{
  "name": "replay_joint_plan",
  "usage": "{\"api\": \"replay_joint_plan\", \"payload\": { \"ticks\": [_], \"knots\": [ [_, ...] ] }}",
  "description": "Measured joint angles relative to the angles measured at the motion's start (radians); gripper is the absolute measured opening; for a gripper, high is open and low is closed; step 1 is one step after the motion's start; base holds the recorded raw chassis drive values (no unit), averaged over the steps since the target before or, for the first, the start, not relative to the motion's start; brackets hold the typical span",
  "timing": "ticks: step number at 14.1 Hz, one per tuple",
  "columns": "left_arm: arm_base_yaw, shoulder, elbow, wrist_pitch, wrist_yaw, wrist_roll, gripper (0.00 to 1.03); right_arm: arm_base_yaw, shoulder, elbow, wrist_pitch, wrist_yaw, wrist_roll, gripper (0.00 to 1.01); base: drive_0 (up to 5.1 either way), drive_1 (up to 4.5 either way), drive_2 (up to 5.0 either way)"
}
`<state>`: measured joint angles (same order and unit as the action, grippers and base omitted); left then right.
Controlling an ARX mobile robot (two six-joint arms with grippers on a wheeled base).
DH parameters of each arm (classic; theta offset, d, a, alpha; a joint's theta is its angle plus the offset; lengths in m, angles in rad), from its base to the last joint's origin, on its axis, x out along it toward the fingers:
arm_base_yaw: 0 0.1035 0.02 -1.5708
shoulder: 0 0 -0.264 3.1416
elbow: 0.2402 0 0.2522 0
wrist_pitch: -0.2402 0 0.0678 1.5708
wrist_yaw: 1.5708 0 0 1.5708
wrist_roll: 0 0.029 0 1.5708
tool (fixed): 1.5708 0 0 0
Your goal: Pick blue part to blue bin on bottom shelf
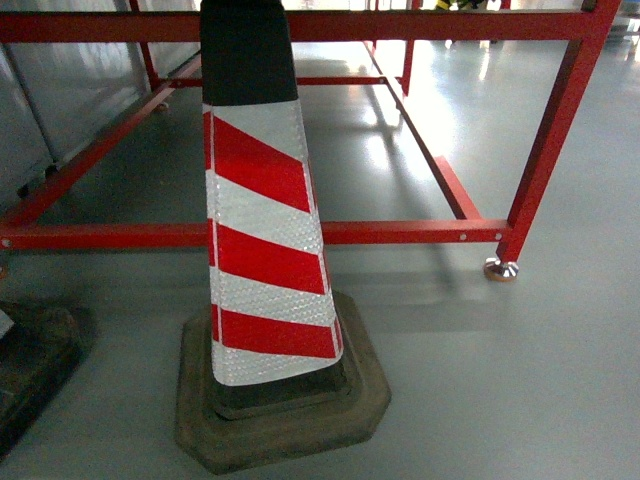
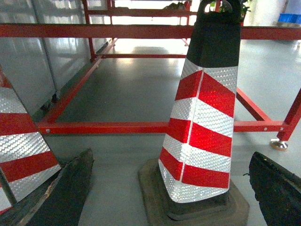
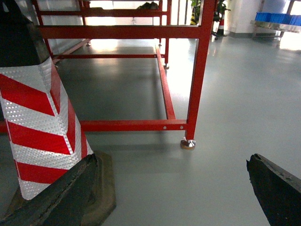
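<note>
The blue part and the bottom shelf are out of view in all three views. Far off at the back right, blue tubs (image 3: 277, 18) rest on a steel surface, too distant to tell whether one is the blue bin. My left gripper (image 2: 171, 157) is open, its dark fingers (image 2: 66, 193) spread wide with nothing between them, low over the grey floor. My right gripper (image 3: 171, 159) is open too, and its fingers (image 3: 277, 188) hold nothing. Neither gripper shows in the head view.
A red-and-white striped traffic cone (image 1: 265, 230) on a black rubber base stands right in front. A second cone (image 2: 19, 150) is at the left. Behind them runs a red steel frame (image 1: 400, 232) with a foot (image 1: 500, 269) on the glossy grey floor (image 3: 235, 103).
</note>
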<state>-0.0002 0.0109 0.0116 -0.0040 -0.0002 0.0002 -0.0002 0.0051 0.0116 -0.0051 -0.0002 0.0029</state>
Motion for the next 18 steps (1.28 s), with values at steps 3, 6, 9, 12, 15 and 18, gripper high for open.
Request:
{"api": "replay_joint_plan", "payload": {
  "ticks": [3,6,9,12,15,18],
  "knots": [
    [0.0,0.0,0.0,0.0,0.0,0.0,0.98,0.0,0.0,0.0,0.0,0.0,0.0,0.98,0.0,0.0,0.0],
    [0.0,0.0,0.0,-0.004,0.0,0.0,0.98,0.0,0.0,0.0,-0.002,0.0,0.0,0.98,0.0,0.0,0.0],
    [0.0,0.0,0.0,-0.003,0.0,0.0,0.98,0.0,0.0,0.0,-0.001,0.0,0.0,0.98,0.0,0.0,0.0],
    [0.0,0.0,0.0,-0.001,-0.002,0.0,0.98,0.0,0.0,0.0,-0.001,0.0,0.0,0.98,0.0,0.0,0.0],
    [0.0,0.0,0.0,-0.001,0.001,0.0,0.98,0.0,0.0,0.0,0.0,0.001,0.001,0.98,0.0,0.0,0.0],
    [0.0,0.0,0.0,-0.001,-0.001,0.0,0.98,0.0,0.0,0.0,-0.001,0.0,0.0,0.98,0.0,0.0,0.0]
  ]
}}
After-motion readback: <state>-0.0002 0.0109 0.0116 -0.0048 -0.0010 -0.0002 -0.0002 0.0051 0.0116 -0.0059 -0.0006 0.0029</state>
